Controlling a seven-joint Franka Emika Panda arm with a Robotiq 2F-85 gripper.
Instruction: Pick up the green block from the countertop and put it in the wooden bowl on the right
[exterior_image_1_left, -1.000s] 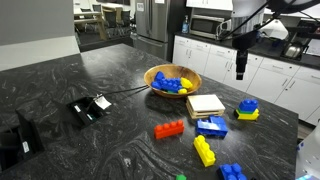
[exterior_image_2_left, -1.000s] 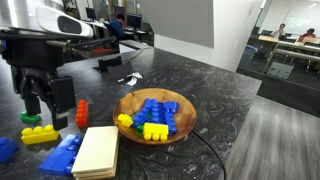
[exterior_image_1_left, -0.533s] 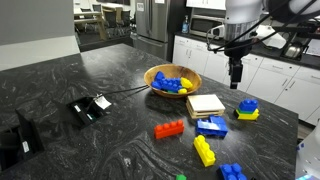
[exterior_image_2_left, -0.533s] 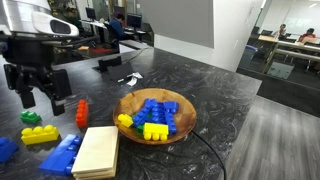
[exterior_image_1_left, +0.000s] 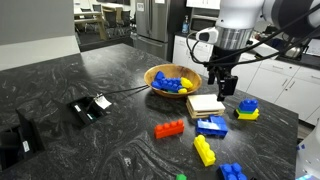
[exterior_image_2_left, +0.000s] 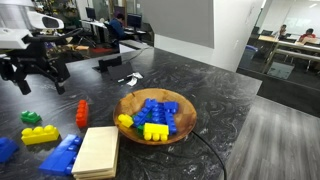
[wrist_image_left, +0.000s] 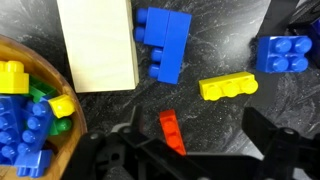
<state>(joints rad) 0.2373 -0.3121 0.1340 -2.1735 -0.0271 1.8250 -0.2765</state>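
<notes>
The green block (exterior_image_2_left: 31, 118) sits on the dark veined countertop (exterior_image_2_left: 205, 80) just behind a yellow brick (exterior_image_2_left: 38, 135); it also shows as a tiny green piece at the bottom edge of an exterior view (exterior_image_1_left: 181, 177). The wooden bowl (exterior_image_1_left: 150, 76) (exterior_image_2_left: 187, 106) holds blue and yellow bricks. My gripper (exterior_image_1_left: 225, 91) (exterior_image_2_left: 42, 82) is open and empty, hanging above the red and yellow bricks, close to the green block. In the wrist view my open jaws (wrist_image_left: 200, 140) frame a red brick (wrist_image_left: 172, 130); the bowl's rim (wrist_image_left: 76, 140) is at left, with green bits among its bricks.
Near the slab (wrist_image_left: 97, 45) lie a blue brick (exterior_image_1_left: 211, 126), a red brick (exterior_image_1_left: 169, 129), a yellow brick (exterior_image_1_left: 204, 150), another blue brick (exterior_image_1_left: 232, 172) and a blue-topped yellow brick (exterior_image_1_left: 246, 110). A black device with a cable (exterior_image_1_left: 90, 107) lies further off.
My gripper has moved from out past the blue-topped yellow brick to above the red and yellow bricks, and its wrist has turned. It stays open and empty. No brick has moved.
</notes>
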